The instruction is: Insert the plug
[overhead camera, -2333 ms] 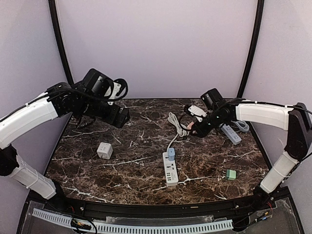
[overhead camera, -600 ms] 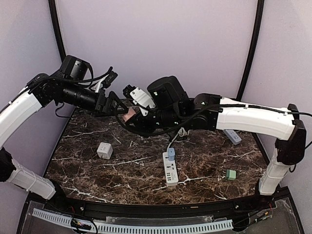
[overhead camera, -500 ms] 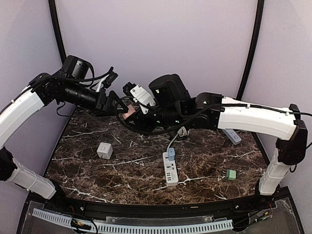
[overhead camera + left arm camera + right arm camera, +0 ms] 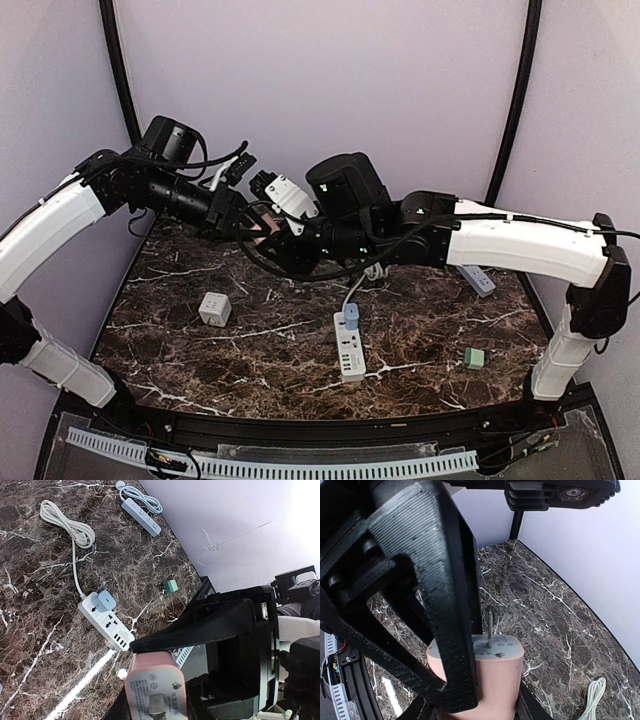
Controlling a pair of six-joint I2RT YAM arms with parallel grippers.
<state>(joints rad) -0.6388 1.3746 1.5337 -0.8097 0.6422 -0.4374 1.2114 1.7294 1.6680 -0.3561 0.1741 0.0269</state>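
handover tip: both left and right jaws clamp the pink boxy plastic plug (image 4: 152, 680), so loosen the right pair first.

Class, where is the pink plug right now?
In the top view, the pink plug hangs over the table, just left of centre, clamped where the left claw and right claw meet.

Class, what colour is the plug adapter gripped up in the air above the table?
The plug adapter is pale pink, shown best in the right wrist view.
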